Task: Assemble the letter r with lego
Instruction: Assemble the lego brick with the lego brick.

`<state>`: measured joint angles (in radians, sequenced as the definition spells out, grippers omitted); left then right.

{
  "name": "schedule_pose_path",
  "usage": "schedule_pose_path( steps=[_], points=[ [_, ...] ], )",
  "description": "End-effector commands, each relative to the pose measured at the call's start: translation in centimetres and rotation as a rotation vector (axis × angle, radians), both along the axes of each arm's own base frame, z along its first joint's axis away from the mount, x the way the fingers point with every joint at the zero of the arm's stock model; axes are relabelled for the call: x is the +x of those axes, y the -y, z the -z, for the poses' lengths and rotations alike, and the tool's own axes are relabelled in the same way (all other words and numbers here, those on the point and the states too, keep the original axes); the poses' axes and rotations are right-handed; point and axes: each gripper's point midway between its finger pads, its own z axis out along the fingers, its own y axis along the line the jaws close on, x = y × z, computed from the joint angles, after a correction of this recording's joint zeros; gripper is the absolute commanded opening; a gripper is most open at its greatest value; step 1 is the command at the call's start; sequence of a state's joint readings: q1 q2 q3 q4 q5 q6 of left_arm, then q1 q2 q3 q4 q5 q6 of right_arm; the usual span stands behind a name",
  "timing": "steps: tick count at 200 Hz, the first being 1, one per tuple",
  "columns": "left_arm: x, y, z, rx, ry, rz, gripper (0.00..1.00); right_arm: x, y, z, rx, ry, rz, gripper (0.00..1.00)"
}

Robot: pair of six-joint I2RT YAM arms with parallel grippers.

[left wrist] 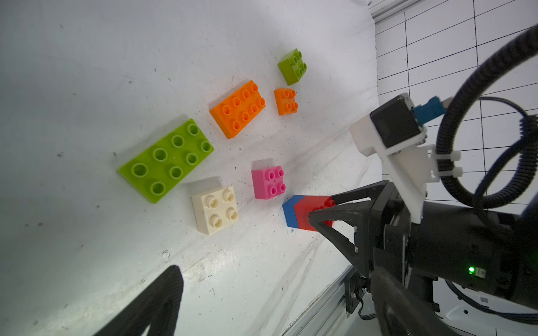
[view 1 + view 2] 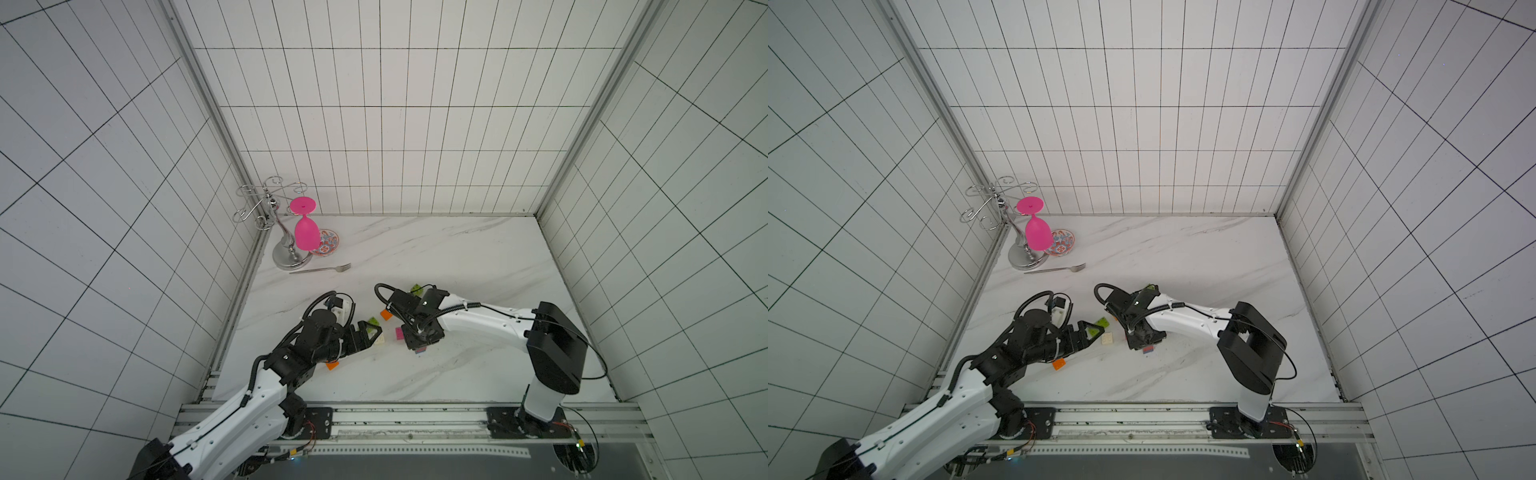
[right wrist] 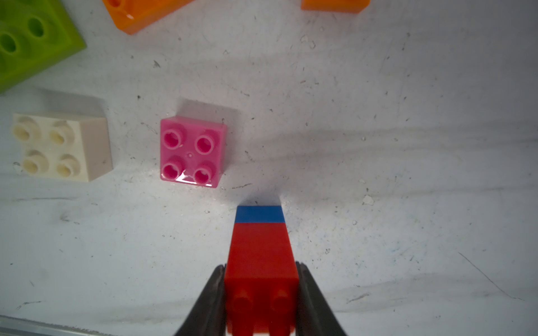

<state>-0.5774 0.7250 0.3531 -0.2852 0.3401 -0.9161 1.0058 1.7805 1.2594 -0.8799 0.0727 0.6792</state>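
1. White marble tabletop, tiled walls on three sides; goblet rack in the 10 o'clock corner, well apart from the work.
2. Lego all sits near centre, toward 6 o'clock. Loose bricks: lime 2x4, orange 2x4, small orange, small lime, cream 2x2, pink 2x2.
3. Right gripper jaws pinch the red brick by its side walls, near the stud end. The blue brick is joined under it; can't tell if blue touches the table or hangs just off it.
4. Left gripper jaws spread wide, holding nothing, over the cream and lime 2x4 bricks.
5. Risks, my read:
   - Grip is on red only, so a bump could pop blue off.
   - Pink sits near, about 10 o'clock of the stack; a finger could shove it on the slick marble.
   - Pressing onto unbraced loose bricks may skate or tip them.
   - Both grippers work close together, so a collision is possible.
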Motion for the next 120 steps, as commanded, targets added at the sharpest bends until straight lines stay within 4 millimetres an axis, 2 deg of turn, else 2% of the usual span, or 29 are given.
schedule_pose_path(
  steps=[1,28,45,76,103,120],
  points=[
    [0.4,-0.9,0.2,0.034,-0.004,-0.041,0.93,-2.7,4.5,4.9,-0.202,-0.168,0.0,0.0],
    [0.6,-1.3,0.7,0.055,-0.039,-0.065,0.93,-2.7,4.9,5.5,-0.179,-0.179,-0.008,0.0],
    [0.9,-1.6,0.8,0.066,-0.048,-0.087,0.93,-2.2,5.2,5.1,-0.173,-0.167,-0.026,0.0],
    [1.8,-1.8,1.0,0.071,-0.05,-0.127,0.92,-0.3,6.5,3.0,-0.134,-0.11,-0.011,0.0],
    [2.9,-1.4,1.1,0.087,-0.041,-0.128,0.92,2.5,8.7,0.5,-0.105,-0.026,0.049,0.0],
    [3.7,-0.8,1.0,0.122,-0.031,-0.094,0.92,4.0,9.2,-0.3,-0.082,-0.004,0.059,0.0]
  ],
)
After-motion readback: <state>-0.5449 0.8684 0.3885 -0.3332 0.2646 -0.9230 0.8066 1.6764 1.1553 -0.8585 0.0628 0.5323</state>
